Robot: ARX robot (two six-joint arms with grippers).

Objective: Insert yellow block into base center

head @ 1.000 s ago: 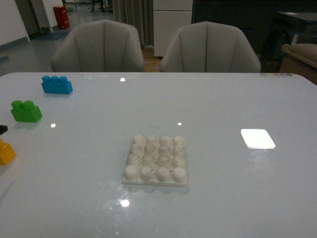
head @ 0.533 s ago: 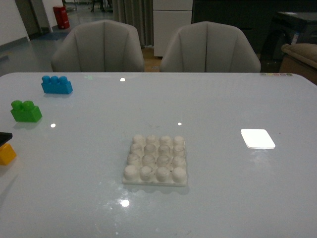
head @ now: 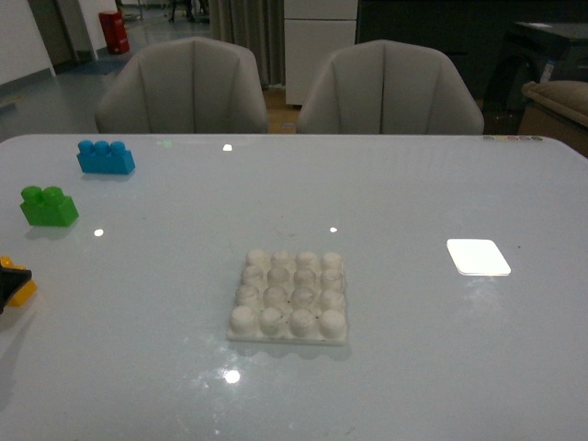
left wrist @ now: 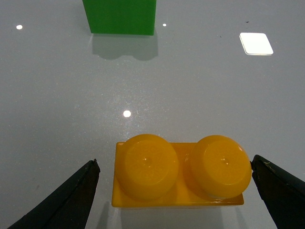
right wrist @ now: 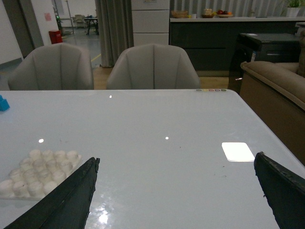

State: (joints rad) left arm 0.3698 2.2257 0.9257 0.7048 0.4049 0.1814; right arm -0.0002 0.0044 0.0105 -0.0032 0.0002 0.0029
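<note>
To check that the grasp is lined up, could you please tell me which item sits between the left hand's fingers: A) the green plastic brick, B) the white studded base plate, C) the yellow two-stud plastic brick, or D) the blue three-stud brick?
C: in the left wrist view the yellow two-stud plastic brick lies between the two dark fingers of the left hand, while the green plastic brick sits well beyond it.

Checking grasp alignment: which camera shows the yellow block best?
Left wrist view: the yellow block sits large, both studs clear, inside the open left claw. Front view shows only a sliver at its left edge; right wrist view misses it.
</note>
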